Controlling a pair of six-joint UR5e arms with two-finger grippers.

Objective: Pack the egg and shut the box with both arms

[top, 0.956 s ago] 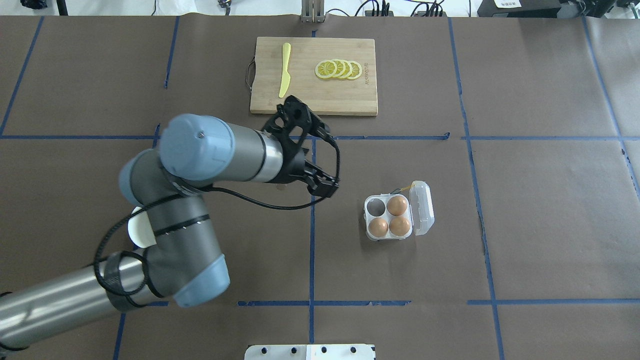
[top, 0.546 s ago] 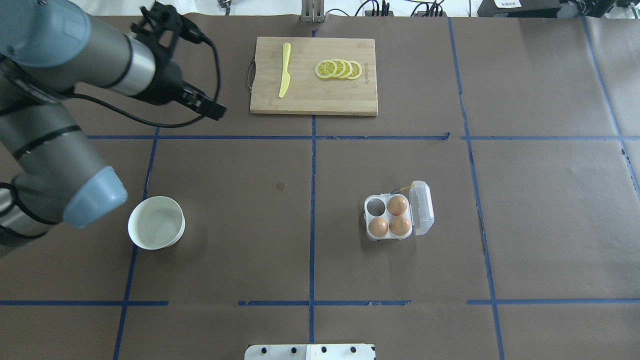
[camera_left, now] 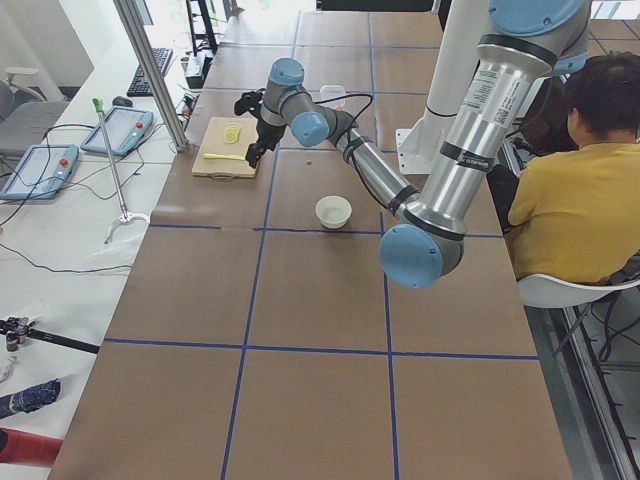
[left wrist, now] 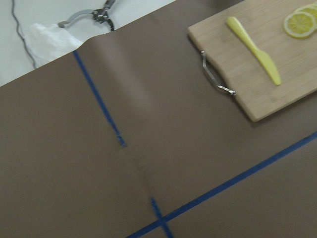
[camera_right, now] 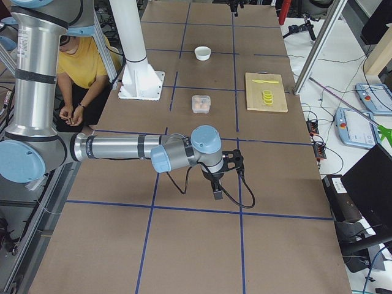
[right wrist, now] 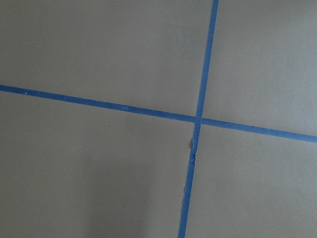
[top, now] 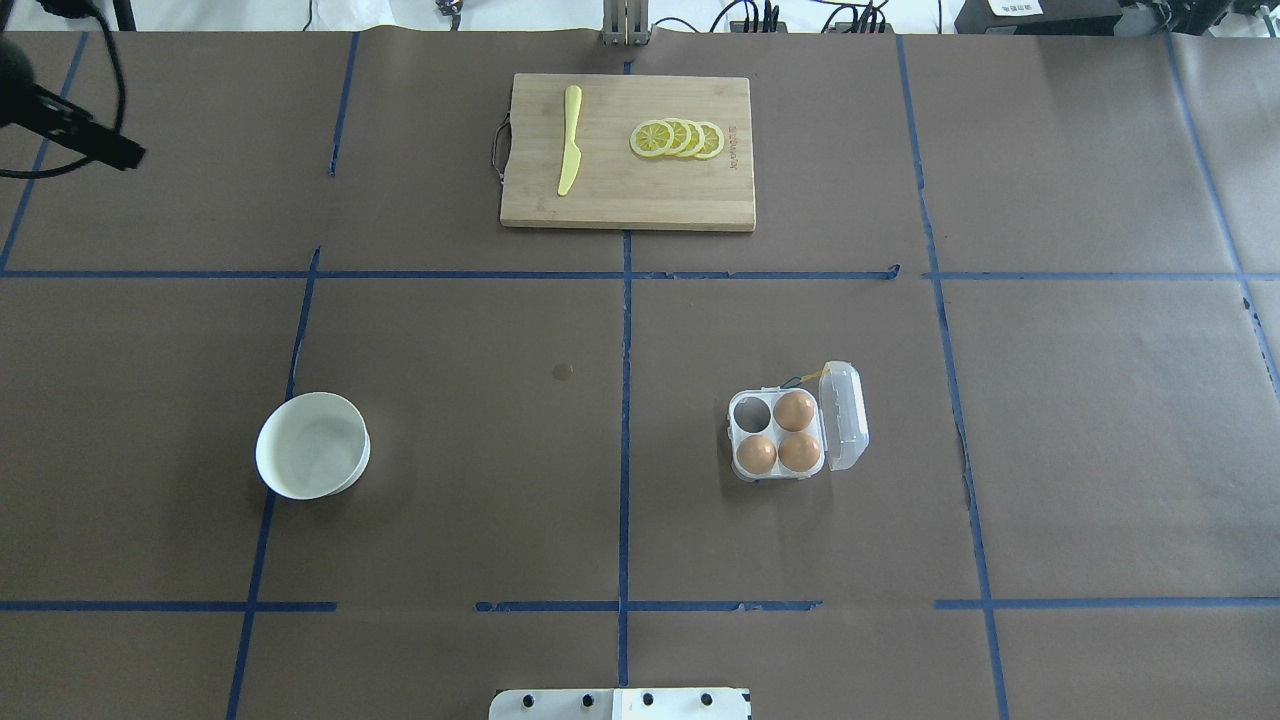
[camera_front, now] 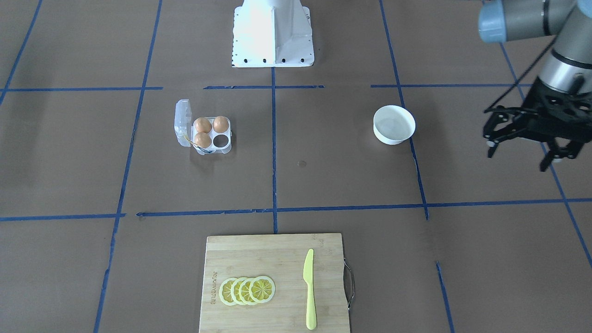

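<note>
**A:** Where is everything?

**B:** The egg (top: 795, 410) sits with two like it in the box (top: 733, 432). One cell (top: 751, 412) is empty and the lid (top: 845, 415) is open. The left fingers (camera_front: 549, 159) are spread, holding nothing, well away from it. Whether the right fingers (camera_right: 217, 191) are spread, I cannot tell.

**A:** What could go wrong?

**B:** The closing. The box looks light, so pushing the lid unbraced may slide it across the surface (top: 1080, 450). Pressing too hard may crack an egg.

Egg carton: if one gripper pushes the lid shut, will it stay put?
Probably not. The carton looks like thin clear plastic, so it is likely light and apt to slide on the table paper. Its three eggs add little weight. The open lid probably flexes.
</note>
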